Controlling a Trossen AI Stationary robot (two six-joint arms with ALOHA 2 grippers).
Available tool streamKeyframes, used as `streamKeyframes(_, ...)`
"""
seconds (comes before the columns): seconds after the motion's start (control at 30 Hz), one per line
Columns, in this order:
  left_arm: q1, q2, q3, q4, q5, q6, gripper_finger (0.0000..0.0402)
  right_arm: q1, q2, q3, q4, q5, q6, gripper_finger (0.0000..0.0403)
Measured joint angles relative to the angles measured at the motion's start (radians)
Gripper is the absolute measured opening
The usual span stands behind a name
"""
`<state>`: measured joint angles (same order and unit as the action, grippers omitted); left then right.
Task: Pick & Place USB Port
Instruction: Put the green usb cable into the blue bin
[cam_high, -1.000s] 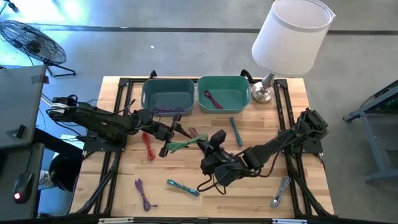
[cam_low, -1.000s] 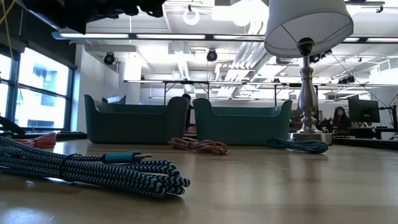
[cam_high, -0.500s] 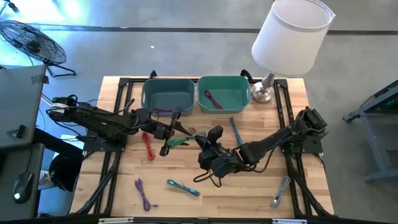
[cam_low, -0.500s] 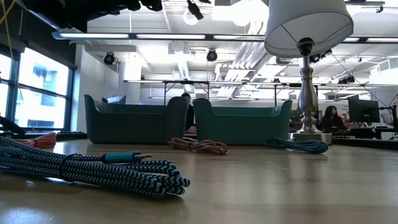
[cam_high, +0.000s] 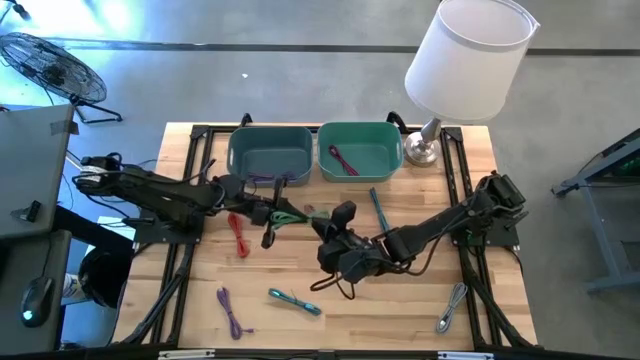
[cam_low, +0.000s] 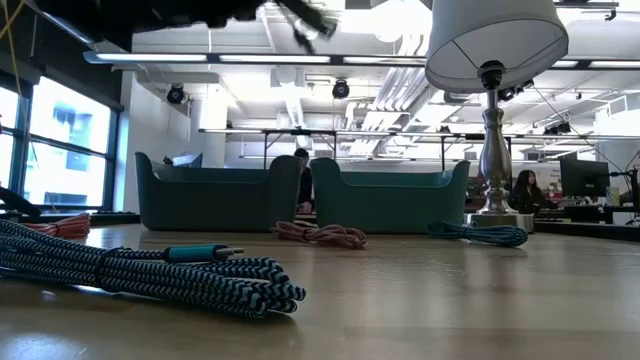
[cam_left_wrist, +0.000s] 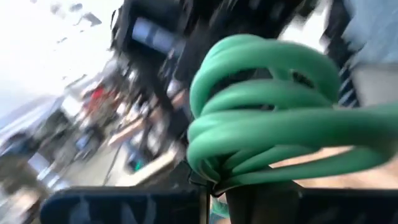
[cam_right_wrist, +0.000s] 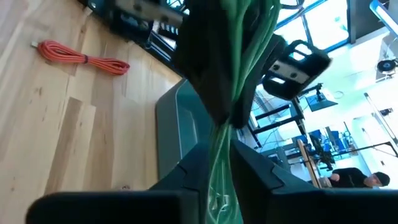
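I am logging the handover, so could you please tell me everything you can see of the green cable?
The green cable is a smooth, rubbery-looking bundle of several loops, held above the table's middle between the two arms. The left end effector is shut on one end, as its wrist view shows. The right end effector has the strands running between its fingers; its grip cannot be judged.

My two arms are dark, jointed and slender, with black cables looping beside them. Each ends in a black hand: left hand (cam_high: 272, 217), right hand (cam_high: 322, 228).
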<state>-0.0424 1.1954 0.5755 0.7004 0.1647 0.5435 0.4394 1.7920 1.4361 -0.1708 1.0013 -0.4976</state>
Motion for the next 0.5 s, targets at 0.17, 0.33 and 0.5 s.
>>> streamKeyframes(0.17, 0.005, -0.127, 0.111, -0.478, -0.272, 0.139, 0.0013, 0.032, 0.000, 0.000, -0.004, 0.041, 0.000, 0.0072)
streamKeyframes(0.33, 0.010, -0.151, 0.323, -1.010, -0.577, 0.196, 0.0013, 0.048, -0.005, 0.000, -0.042, 0.109, 0.002, 0.0099)
streamKeyframes(0.5, 0.103, -0.094, 0.480, -1.344, -0.673, 0.192, 0.0013, 0.048, -0.034, 0.000, -0.120, 0.132, 0.084, 0.0124)
